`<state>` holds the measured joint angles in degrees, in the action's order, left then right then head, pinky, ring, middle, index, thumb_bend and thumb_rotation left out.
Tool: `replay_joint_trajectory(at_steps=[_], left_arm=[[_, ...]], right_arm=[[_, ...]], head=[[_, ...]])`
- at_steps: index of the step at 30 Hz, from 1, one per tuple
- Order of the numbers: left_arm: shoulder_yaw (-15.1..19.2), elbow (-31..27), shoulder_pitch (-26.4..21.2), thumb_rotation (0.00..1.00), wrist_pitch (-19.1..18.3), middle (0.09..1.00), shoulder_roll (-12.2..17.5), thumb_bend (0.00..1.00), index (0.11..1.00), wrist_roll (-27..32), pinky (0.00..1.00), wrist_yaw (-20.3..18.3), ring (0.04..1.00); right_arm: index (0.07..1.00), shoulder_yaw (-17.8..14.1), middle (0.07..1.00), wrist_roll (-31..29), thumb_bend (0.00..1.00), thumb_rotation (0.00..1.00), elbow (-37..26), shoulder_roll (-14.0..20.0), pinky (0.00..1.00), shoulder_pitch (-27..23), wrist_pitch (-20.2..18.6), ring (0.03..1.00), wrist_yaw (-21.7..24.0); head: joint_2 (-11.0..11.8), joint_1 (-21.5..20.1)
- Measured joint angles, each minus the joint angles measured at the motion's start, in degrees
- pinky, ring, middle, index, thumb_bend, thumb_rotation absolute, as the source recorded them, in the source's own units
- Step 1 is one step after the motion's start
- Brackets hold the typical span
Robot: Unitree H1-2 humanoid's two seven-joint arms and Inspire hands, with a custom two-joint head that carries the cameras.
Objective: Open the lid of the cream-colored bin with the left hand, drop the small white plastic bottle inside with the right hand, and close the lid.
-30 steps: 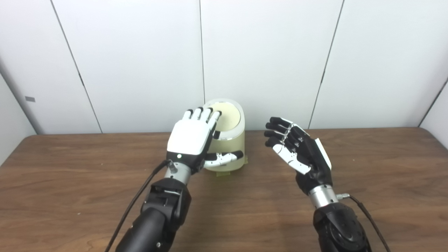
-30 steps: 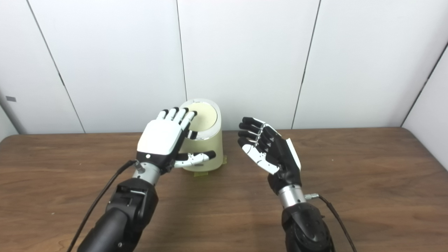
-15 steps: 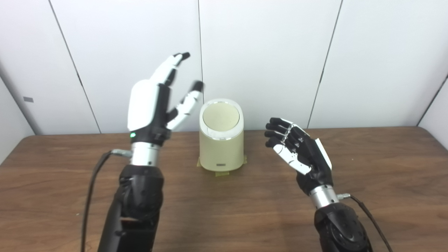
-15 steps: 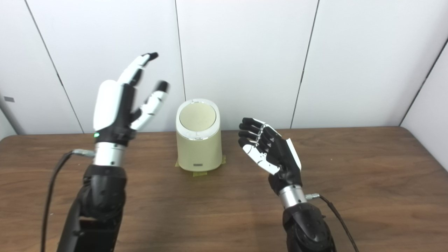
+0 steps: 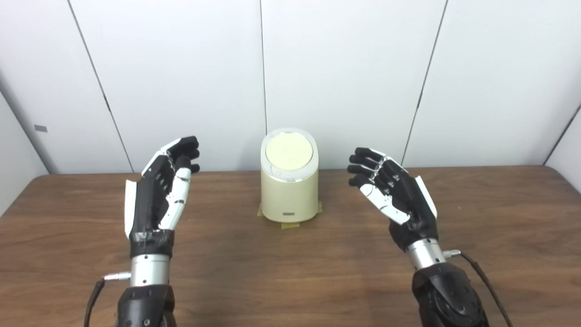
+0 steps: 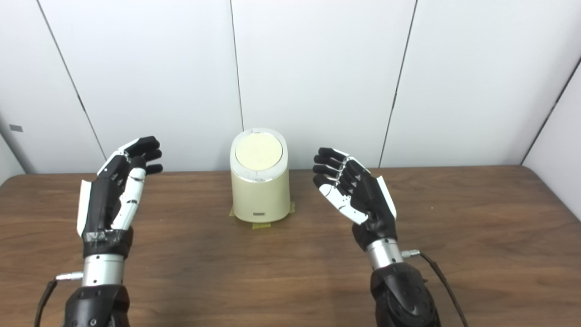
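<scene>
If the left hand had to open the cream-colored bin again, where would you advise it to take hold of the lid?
Come from above and the left. The round lid sits flush in the rim of the cream-colored bin, tilted toward the camera, with no visible handle, so pressing its near edge with the fingertips of the left hand probably suits best.

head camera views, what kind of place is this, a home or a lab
Most likely a lab or test booth, not a home: plain white wall panels enclose a bare wooden table, and the cream bin sits on tape between two empty robot hands.
</scene>
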<state>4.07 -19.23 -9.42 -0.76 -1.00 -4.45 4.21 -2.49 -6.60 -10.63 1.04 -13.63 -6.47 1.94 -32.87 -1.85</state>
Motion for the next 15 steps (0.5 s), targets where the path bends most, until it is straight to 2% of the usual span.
replay_joint_trajectory(at_steps=[5,10,12,15], left_arm=[[-1.0,0.4,2.2,0.57,1.8,0.764,-1.4,0.30,0.746,0.4,0.70,0.1,0.748],[-1.4,0.7,4.2,0.51,1.9,0.753,-1.4,0.30,0.734,1.4,0.70,-0.3,0.743],[-1.3,0.9,4.5,0.52,1.9,0.752,-1.4,0.31,0.732,1.6,0.69,-0.2,0.744],[-1.4,1.1,4.5,0.52,1.9,0.749,-1.3,0.32,0.730,1.5,0.74,-0.2,0.742]], right_arm=[[0.705,0.0,0.715,0.7,0.33,0.34,-1.1,0.4,0.63,1.0,0.0,0.703,0.0],[0.682,0.0,0.701,1.0,0.33,0.29,-1.1,1.1,0.62,1.6,0.2,0.702,0.0],[0.679,0.0,0.699,1.1,0.34,0.27,-1.1,1.1,0.62,1.8,0.3,0.701,0.0],[0.692,0.0,0.707,1.3,0.33,0.27,-1.1,1.0,0.62,2.1,1.0,0.706,-0.1]], head=[[0.3,0.5],[1.1,0.7],[1.4,0.8],[1.8,1.0]])
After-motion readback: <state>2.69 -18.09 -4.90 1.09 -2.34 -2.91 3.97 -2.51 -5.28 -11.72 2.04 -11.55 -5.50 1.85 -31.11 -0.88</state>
